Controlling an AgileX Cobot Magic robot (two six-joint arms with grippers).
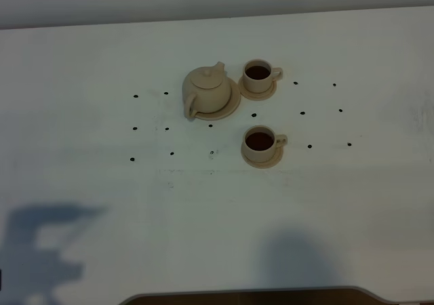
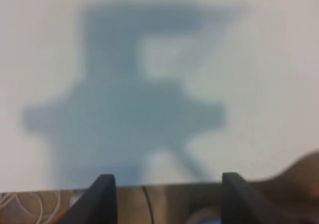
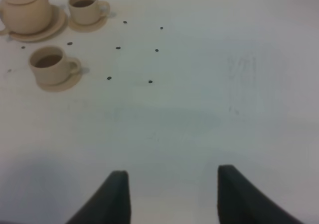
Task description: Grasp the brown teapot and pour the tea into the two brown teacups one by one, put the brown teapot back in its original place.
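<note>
The brown teapot point(image 1: 207, 90) point(image 3: 26, 12) sits upright with its lid on, resting on its wide saucer, the original place point(image 1: 233, 106) point(image 3: 56, 27). Just right of it stand the two brown teacups on small saucers, the far one point(image 1: 258, 83) point(image 3: 85, 11) and the near one point(image 1: 260, 150) point(image 3: 50, 68); both hold dark tea. Neither arm appears in the exterior high view. My right gripper point(image 3: 172, 176) is open over bare table, well away from the cups. My left gripper point(image 2: 168, 184) is open and empty above the table's front edge.
Small dark dots point(image 1: 167, 128) point(image 3: 150, 81) mark the white tabletop on both sides of the tea set. The table's front edge point(image 2: 149, 194) point(image 1: 244, 293) runs along the near side. Arm shadows point(image 1: 47, 244) fall at the front left.
</note>
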